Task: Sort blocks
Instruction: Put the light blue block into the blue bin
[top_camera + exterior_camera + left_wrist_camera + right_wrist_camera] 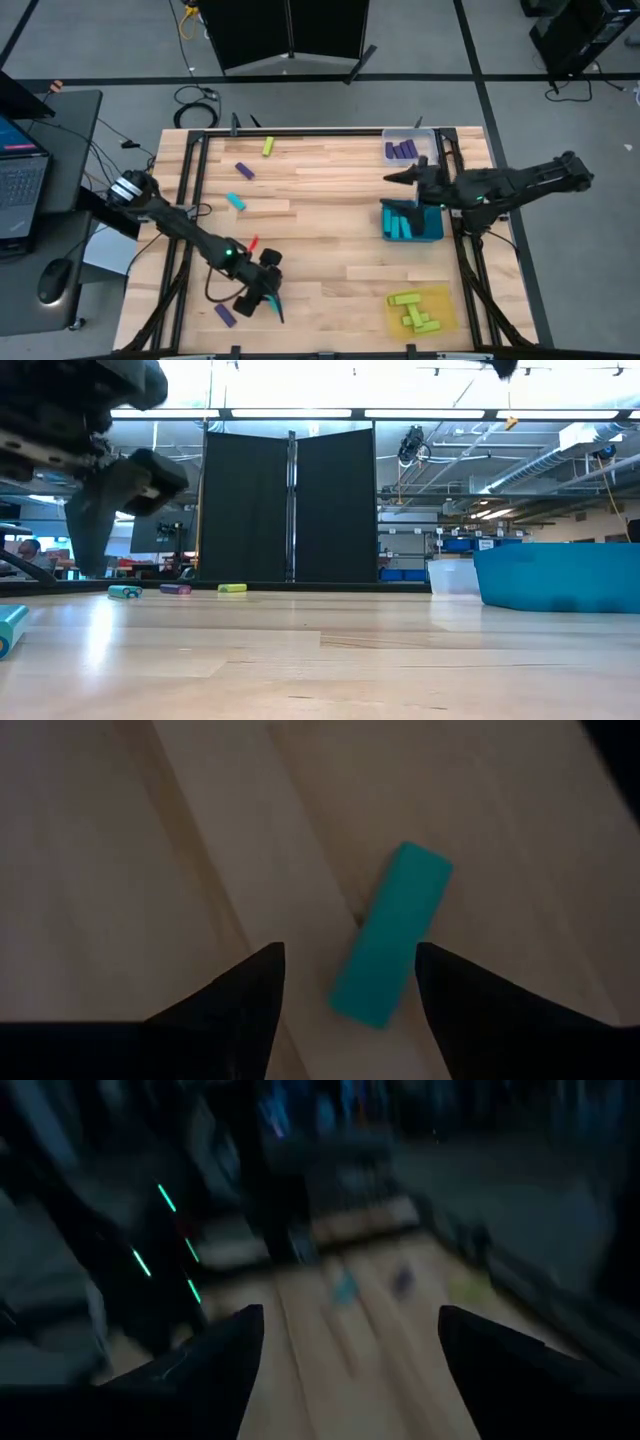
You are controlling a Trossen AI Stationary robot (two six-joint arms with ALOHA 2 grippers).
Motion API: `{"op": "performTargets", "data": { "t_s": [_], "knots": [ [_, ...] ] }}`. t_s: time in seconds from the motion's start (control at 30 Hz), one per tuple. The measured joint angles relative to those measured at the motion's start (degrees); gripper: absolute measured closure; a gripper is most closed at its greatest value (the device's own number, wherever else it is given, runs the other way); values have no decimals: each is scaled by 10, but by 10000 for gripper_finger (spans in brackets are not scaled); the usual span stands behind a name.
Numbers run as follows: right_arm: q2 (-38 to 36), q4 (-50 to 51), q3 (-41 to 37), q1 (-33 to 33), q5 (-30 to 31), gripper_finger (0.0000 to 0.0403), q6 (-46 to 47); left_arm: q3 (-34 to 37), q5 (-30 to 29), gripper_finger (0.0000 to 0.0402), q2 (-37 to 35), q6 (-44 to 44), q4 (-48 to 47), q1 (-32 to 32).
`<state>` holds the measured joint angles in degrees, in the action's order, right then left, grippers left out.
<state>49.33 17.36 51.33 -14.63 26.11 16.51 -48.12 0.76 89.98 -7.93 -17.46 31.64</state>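
My left gripper (268, 300) hovers open near the table's near edge, left of centre. In the left wrist view its two fingers (345, 970) stand on either side of one end of a cyan block (392, 932) that lies flat on the wood; I see no touch. A purple block (225, 315) lies just to its left. Loose yellow-green (269, 146), purple (244, 171) and cyan (236, 201) blocks lie toward the far left. My right gripper (398, 178) is open and empty (350, 1340), raised between the clear tray and the teal tray.
Along the right side stand a clear tray (428, 135) with purple blocks, a teal tray (435, 232) with cyan blocks and a yellow tray (447, 318) with yellow-green blocks. The table's middle is bare wood. A laptop (20, 180) sits off the left edge.
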Motion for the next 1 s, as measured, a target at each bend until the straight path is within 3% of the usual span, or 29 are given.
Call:
{"op": "performTargets", "data": {
  "t_s": [0.17,0.3,0.63,1.0],
  "knots": [
    [-20,-147,0,-22,-9,99,-113,0,1,167,29,-1,19,0],
    [-26,-206,0,-35,-11,103,-166,0,11,167,38,-2,26,0],
    [-26,-199,0,-37,-8,110,-182,0,30,167,38,0,24,14],
    [-20,-202,0,-37,-5,113,-193,-3,-22,170,83,32,31,26]
  ]
}}
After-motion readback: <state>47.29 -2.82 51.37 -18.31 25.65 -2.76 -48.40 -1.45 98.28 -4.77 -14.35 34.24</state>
